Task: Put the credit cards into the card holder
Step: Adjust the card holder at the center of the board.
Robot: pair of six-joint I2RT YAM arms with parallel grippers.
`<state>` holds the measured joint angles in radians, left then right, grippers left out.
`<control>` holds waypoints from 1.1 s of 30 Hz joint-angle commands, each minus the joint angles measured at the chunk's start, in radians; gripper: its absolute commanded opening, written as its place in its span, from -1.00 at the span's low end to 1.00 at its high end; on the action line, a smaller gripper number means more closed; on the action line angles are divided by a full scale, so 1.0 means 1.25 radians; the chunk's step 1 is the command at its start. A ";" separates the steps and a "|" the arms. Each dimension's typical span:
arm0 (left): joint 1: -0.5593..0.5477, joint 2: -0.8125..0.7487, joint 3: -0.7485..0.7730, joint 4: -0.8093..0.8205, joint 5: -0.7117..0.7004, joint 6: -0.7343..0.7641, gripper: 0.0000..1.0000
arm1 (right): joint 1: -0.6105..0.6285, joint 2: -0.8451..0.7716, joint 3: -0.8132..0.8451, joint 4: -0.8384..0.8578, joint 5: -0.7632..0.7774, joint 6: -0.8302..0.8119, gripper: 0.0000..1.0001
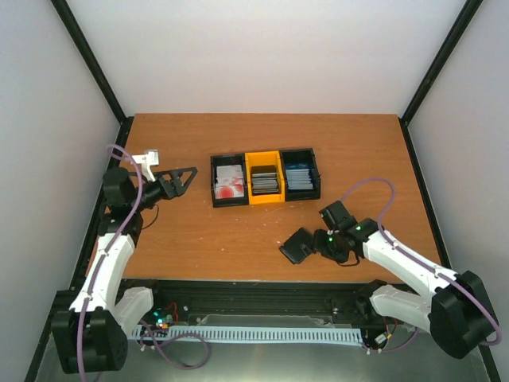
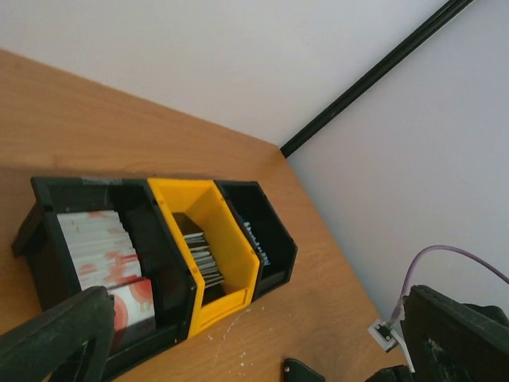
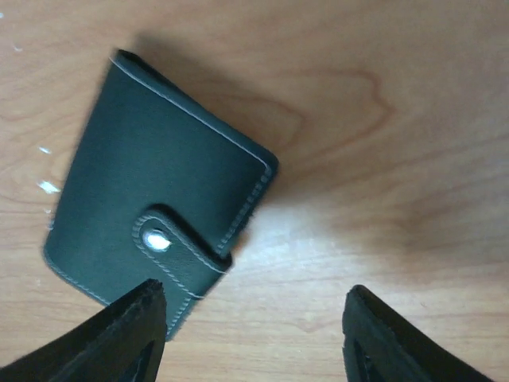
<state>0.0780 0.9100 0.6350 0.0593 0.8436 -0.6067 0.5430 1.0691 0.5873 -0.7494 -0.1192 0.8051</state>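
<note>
**Tabletop [image 1: 199, 239], items as you find them, placed against the yellow bin [image 1: 264, 155]:**

- Yellow bin: middle of a row of three, and it holds dark grey cards [image 1: 265, 180].
- Black bin [image 1: 215, 180]: touches the yellow bin's left side and holds white cards with red blotches [image 1: 230, 185].
- Second black bin [image 1: 303, 152]: touches the yellow bin's right side and holds blue cards [image 1: 299, 177].
- Card holder [image 1: 297, 246]: on your near side of the yellow bin, slightly right of it and well apart. It lies flat and folded shut, with the clasp tab [image 3: 171, 255] fastened by its metal snap.
- Right tool [image 1: 316, 245]: just beside the card holder, on the side away from the yellow bin. Its jaws stand wide apart and grip nothing. In the wrist view one fingertip [image 3: 135, 318] overlaps the holder's clasp corner, and you cannot tell whether they touch.
- Left tool [image 1: 184, 178]: left of the row, near the first black bin and pointing at it. Its jaws are spread wide and empty.
</note>
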 commanded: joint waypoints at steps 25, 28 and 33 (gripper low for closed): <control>-0.253 0.153 -0.158 0.063 -0.007 -0.170 0.92 | 0.016 0.350 0.163 0.244 -0.088 -0.260 -0.47; -0.332 0.228 -0.143 0.113 -0.032 -0.196 0.87 | 0.016 0.364 0.181 0.256 -0.083 -0.285 -0.44; -0.428 0.338 -0.085 0.139 -0.106 -0.234 0.55 | 0.022 0.315 0.220 0.116 0.104 -0.235 -0.21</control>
<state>-0.3840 1.2633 0.4500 0.1570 0.8074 -0.8318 0.5545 1.5181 0.8196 -0.4931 -0.1677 0.4934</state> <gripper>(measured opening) 0.843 0.351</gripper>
